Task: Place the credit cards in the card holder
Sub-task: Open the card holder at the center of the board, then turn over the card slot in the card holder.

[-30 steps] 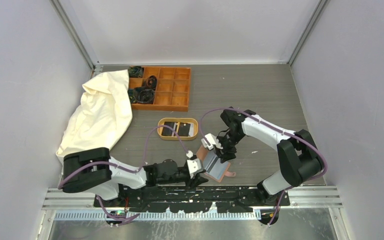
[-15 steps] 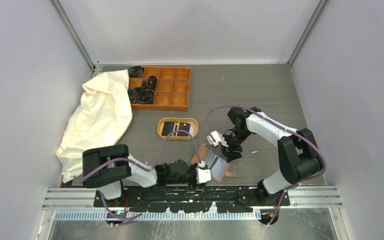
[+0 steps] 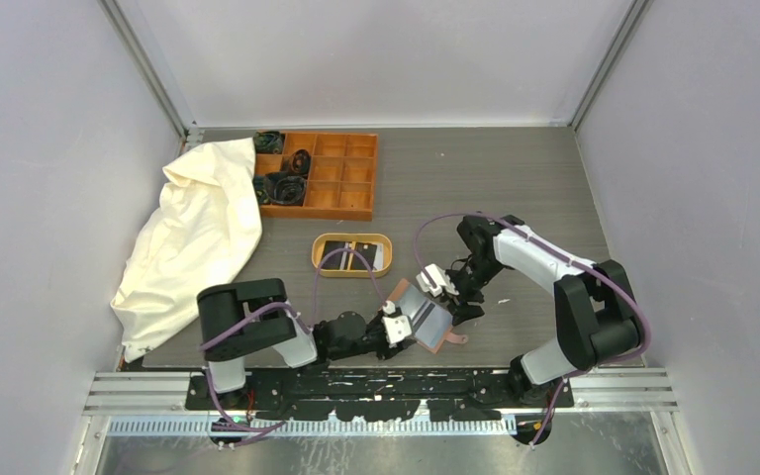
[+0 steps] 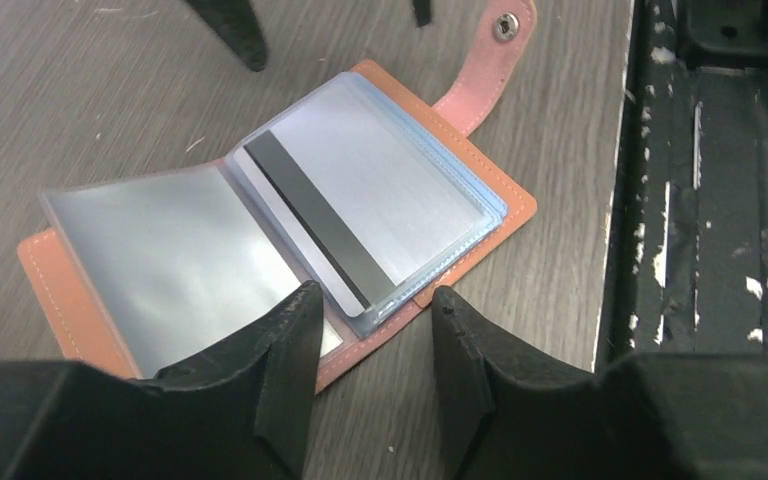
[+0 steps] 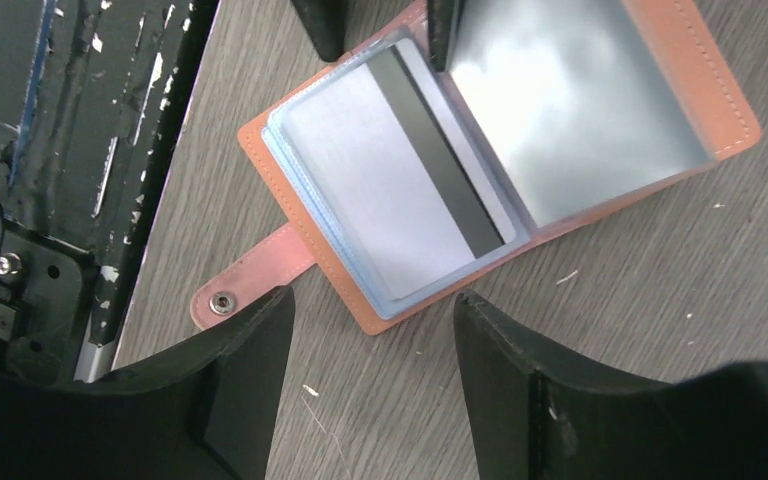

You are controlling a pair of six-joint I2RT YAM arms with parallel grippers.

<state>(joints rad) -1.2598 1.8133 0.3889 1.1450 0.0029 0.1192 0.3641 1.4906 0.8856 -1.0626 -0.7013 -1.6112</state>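
Note:
The card holder [image 4: 110, 300] lies open and flat on the table, also seen in the top view [image 3: 441, 337] and the right wrist view [image 5: 700, 90]. A pale credit card [image 4: 360, 195] with a black stripe sits in its clear sleeve [image 5: 380, 170]. My left gripper [image 4: 372, 310] is open at the holder's near edge, with one fingertip [image 4: 295, 330] over the left sleeve. On the opposite side my right gripper [image 5: 370, 310] stands open beside the snap strap [image 5: 250, 285], holding nothing. Two black credit cards [image 3: 336, 255] lie in the oval wooden tray [image 3: 353, 270].
An orange compartment box [image 3: 341, 158] with dark items stands at the back left. A white cloth [image 3: 193, 242] lies heaped along the left side. The black base rail [image 4: 720, 200] runs close to the holder on the near side.
My right gripper has opened wider and drawn back slightly to the right. The left arm has lowered its gripper at the holder's edge.

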